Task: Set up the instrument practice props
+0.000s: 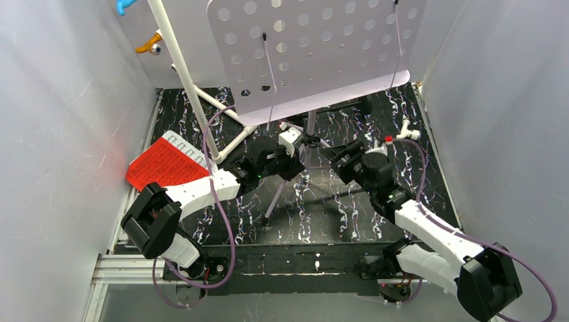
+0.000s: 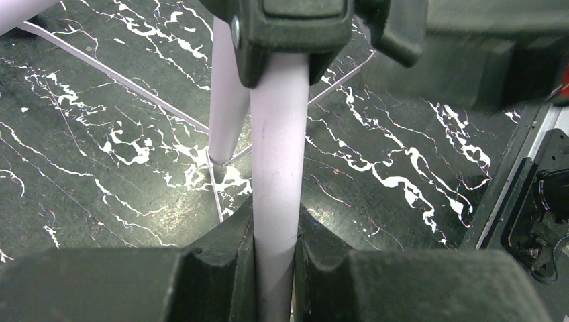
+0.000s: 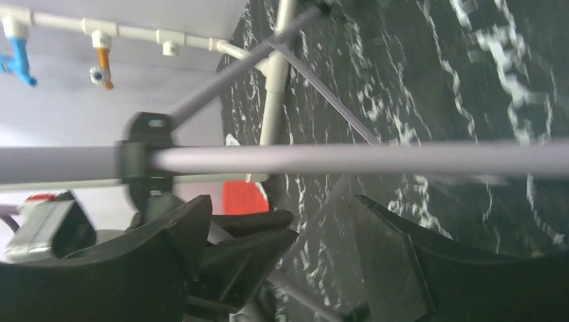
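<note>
- The lilac music stand (image 1: 315, 47) stands at the back middle of the black marbled tabletop (image 1: 335, 215), inside a booth of plain white walls (image 1: 60, 107).
- Its perforated desk fills the upper part of the top view. Two thin wire arms (image 1: 268, 60) lie across its face.
- Below the desk the stand's pole (image 2: 276, 154) runs down to the tripod, and one tripod leg (image 1: 278, 194) reaches toward the near edge of the tabletop.
- The left pincer (image 1: 302, 153) is clamped on that leg. In the left wrist view its dark fingers (image 2: 221, 261) press against both sides of the lilac tube, just under a black collar (image 2: 295, 33) with a knob.
- The stand's pole and thin braces show past the leg in that view, with the braces meeting at the pole's lower end.
- The right pincer (image 1: 330, 155) sits just beside the pole on the other side, with its jaws spread wide.
- In the right wrist view another tripod leg crosses just beyond the tips of the fingers (image 3: 168, 248), and neither one touches it.
- The red music sheet (image 1: 166, 164) lies at the left edge of the tabletop, close to the left wall. A white strip runs along its far edge.
- The sheet is well apart from the stand's desk.
- A white PVC pipe frame (image 1: 184, 80) slants up between the sheet and the stand.
- A blue fitting (image 1: 124, 7) and an orange fitting (image 1: 149, 45) hang on its upper bar.
</note>
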You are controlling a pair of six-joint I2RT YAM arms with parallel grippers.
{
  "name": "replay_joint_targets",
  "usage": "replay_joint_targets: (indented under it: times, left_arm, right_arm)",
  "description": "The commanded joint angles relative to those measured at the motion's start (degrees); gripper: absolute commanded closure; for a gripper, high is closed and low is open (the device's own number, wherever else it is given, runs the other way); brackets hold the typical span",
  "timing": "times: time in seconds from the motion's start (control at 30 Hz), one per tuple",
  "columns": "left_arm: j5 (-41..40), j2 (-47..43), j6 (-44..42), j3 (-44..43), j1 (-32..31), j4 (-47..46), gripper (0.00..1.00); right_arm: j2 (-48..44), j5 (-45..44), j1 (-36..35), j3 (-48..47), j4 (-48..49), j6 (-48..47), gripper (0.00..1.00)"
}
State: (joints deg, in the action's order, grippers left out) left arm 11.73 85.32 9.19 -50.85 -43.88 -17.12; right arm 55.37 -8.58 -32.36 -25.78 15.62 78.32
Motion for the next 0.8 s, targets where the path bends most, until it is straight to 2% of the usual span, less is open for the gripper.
replay_joint_targets:
  times: [0.0, 0.17, 0.3, 0.43, 0.57, 0.67, 0.77]
  left_arm:
    - [-0.3, 0.5, 1.9, 0.1, 0.1, 6.8, 1.0]
    - [-0.1, 3.5, 2.9, 0.2, 0.1, 6.8, 1.0]
    - [-0.6, 5.8, 4.1, 0.6, 0.0, 6.8, 1.0]
    - [-1.1, 6.0, 3.7, 0.9, 0.1, 6.8, 1.0]
    - [-0.8, 7.0, 3.8, 1.0, 0.1, 6.8, 1.0]
    - [-0.6, 7.5, 4.0, 0.7, 0.1, 6.8, 1.0]
    - [-0.6, 7.1, 3.9, 0.7, 0.0, 6.8, 1.0]
  right_arm:
    - [-1.8, -3.0, -0.3, -13.2, -12.2, -32.3, 0.14]
    - [0.0, -0.2, -5.1, -19.7, -12.5, -50.4, 0.12]
    - [1.4, -7.3, -10.4, -23.7, -13.6, -60.9, 0.12]
    - [3.2, -8.4, -13.0, -25.3, -13.8, -67.6, 0.16]
    - [2.4, -14.9, -16.7, -23.0, -11.8, -74.5, 0.2]
    - [2.0, -16.9, -18.7, -21.8, -10.3, -81.4, 0.3]
    - [2.4, -17.8, -21.0, -21.4, -8.3, -87.2, 0.33]
